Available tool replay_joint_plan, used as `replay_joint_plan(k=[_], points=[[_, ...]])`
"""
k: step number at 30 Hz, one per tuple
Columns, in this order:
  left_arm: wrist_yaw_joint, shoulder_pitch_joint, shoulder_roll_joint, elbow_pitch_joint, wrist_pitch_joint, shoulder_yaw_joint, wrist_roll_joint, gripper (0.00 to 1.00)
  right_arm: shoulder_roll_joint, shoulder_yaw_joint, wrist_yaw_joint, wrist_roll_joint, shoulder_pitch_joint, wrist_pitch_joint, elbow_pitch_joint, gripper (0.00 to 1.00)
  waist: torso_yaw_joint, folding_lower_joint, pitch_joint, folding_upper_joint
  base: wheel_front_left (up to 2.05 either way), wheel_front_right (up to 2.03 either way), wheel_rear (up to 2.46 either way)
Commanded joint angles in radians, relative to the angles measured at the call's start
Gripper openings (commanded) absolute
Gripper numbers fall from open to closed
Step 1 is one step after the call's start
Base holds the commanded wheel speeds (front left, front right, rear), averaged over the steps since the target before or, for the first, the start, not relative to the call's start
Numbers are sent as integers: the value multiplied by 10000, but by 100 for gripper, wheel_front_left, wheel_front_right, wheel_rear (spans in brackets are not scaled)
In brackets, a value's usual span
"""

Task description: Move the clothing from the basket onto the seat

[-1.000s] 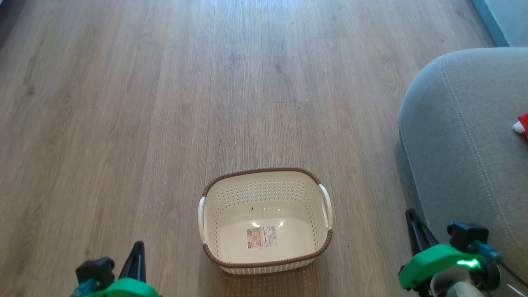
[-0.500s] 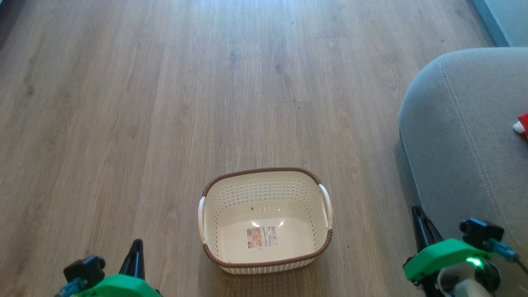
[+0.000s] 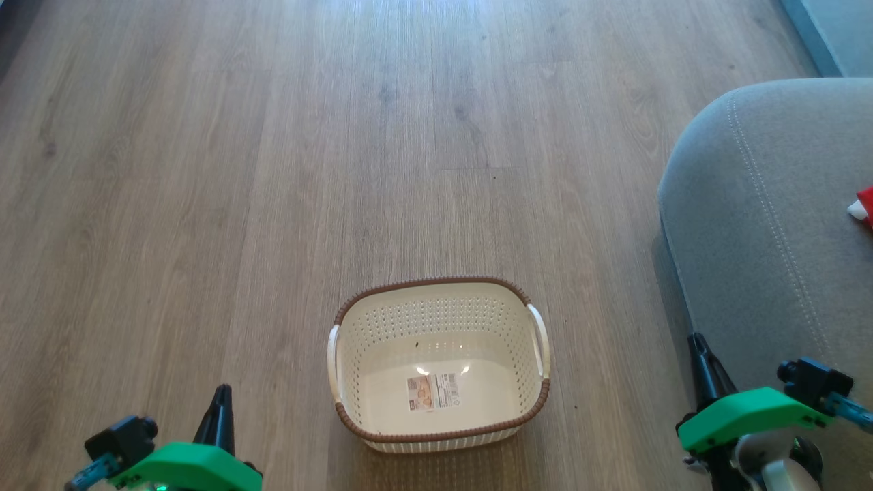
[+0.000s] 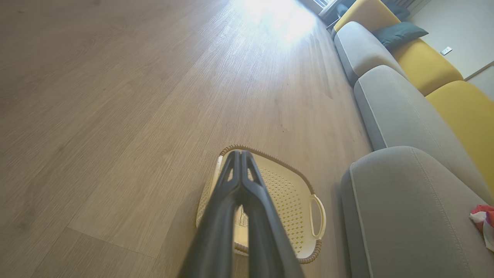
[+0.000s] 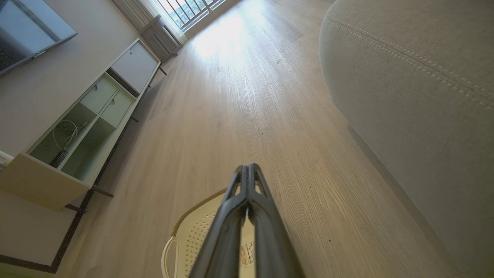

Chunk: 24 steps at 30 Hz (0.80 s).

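The cream basket stands empty on the wood floor, near the rounded corner of the grey seat. A glimpse of the red-and-white clothing lies on the seat's top, well in from that corner. The left gripper and right gripper hang either side of the basket, fingers pressed together, holding nothing.

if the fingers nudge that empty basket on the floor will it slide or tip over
The basket is empty, thin perforated plastic, so probably light and likely to slide on the smooth wooden floor. Its wide, low shape makes tipping unlikely; its walls may flex.
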<state>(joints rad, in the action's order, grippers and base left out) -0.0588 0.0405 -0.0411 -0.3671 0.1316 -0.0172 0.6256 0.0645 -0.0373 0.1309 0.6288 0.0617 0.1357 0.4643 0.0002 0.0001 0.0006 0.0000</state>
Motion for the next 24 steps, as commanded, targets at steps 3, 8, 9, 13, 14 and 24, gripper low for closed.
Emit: replay_joint_plan(k=[3, 8, 9, 13, 14, 24], points=[[-80, -527, -58, 410, -130, -219, 542, 0, -21, -44, 1, 545, 429, -144, -460, 0, 0, -1, 1, 0, 0, 0, 0], [-120, -587, -60, 460, -274, -266, 1117, 0, -28, -89, 0, 1118, 431, -290, -567, 0, 0, -1, 3, 0, 0, 0, 0], [-128, -598, -61, 470, -303, -275, 1232, 0, -30, -98, 0, 1232, 431, -319, -589, 0, 0, -1, 3, 0, 0, 0, 0], [-159, -646, -62, 510, -418, -312, 1692, 0, -36, -135, 0, 1690, 433, -436, -675, 0, 0, -1, 4, 0, 0, 0, 0], [-167, -658, -63, 520, -447, -321, 1808, 0, -37, -144, 0, 1805, 433, -465, -696, 0, 0, -1, 4, 0, 0, 0, 0], [-239, -765, -66, 610, -705, -405, 2843, 0, -51, -225, 0, 2836, 437, -727, -890, 0, 0, -1, 7, 0, 0, 0, 0]])
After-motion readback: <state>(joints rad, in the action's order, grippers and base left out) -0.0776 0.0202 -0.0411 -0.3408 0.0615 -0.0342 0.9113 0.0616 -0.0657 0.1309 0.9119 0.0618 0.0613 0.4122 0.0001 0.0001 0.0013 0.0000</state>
